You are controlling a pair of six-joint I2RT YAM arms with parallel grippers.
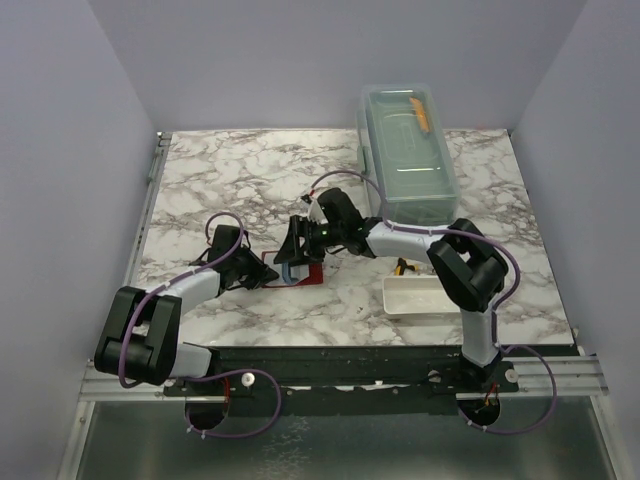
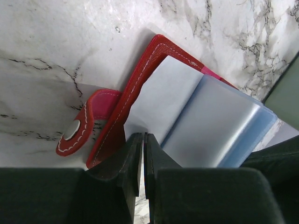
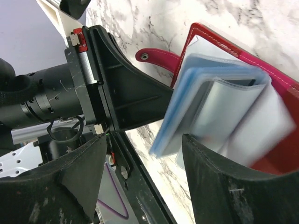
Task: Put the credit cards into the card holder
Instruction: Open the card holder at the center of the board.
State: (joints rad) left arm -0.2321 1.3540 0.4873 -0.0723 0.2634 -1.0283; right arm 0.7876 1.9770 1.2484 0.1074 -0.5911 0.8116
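While the card holder [image 1: 310,274] lies open on the marble table [image 1: 230,180], left of centre, the left gripper [image 1: 268,270] is pinched nearly closed at its white inner sleeve. The right gripper [image 1: 295,255] straddles the fanned sleeves [image 3: 219,107], spread wide, clamping nothing. To the right sits a white tray [image 1: 420,297], with a clear box [image 1: 405,150] beyond it.

You look at two arms of the same kind: the left arm [image 1: 190,288] and the right arm [image 1: 400,240] have pale grey links between bulky black joints, and a purple cable [image 1: 340,173] loops along each. The left tool [image 2: 142,140] has matte black fingers [image 2: 117,163]. The right tool [image 3: 145,140] carries black pads [image 3: 224,182] with small pale scratches.
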